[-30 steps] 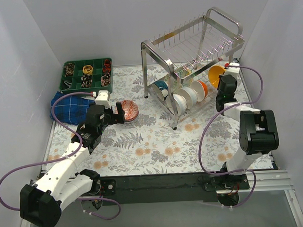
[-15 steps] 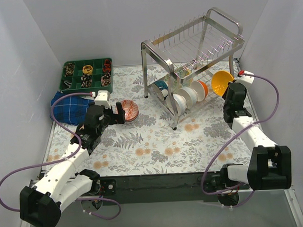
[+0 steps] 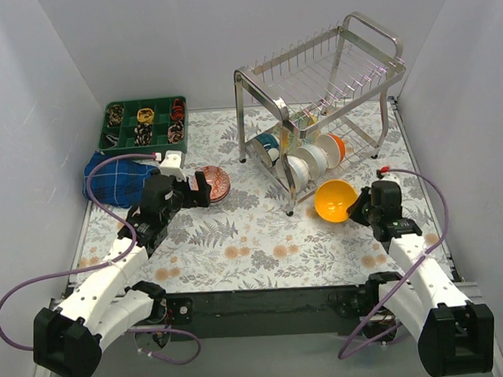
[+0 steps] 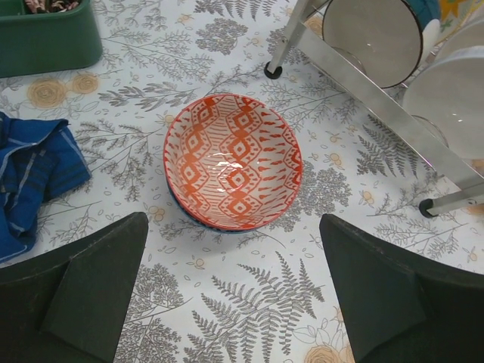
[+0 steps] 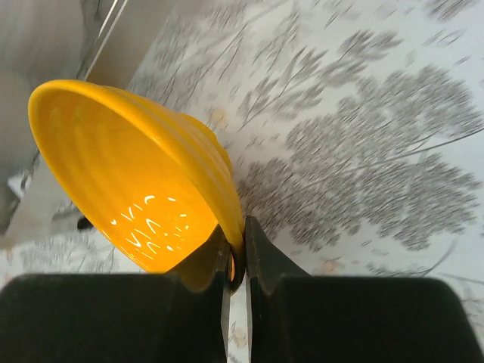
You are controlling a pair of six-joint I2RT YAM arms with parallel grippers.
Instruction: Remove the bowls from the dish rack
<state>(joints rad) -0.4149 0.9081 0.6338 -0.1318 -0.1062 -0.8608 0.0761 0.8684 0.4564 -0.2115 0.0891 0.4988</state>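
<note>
While looking at the right side, seeing the right fingers pressing together on the rim of the orange bowl, holding it tipped on its side low over the flowery tabletop, just in front of the dish rack. Not managing to tell whether touching down or not. Over on the left, spotting the left fingers hanging spread wide, gripping nothing, right above the red-white patterned bowl sitting upright on the tabletop. Also noticing a teal bowl and a white bowl standing on edge in the rack's lower shelf. Blue cloth and green tray lying off to the left.
</note>
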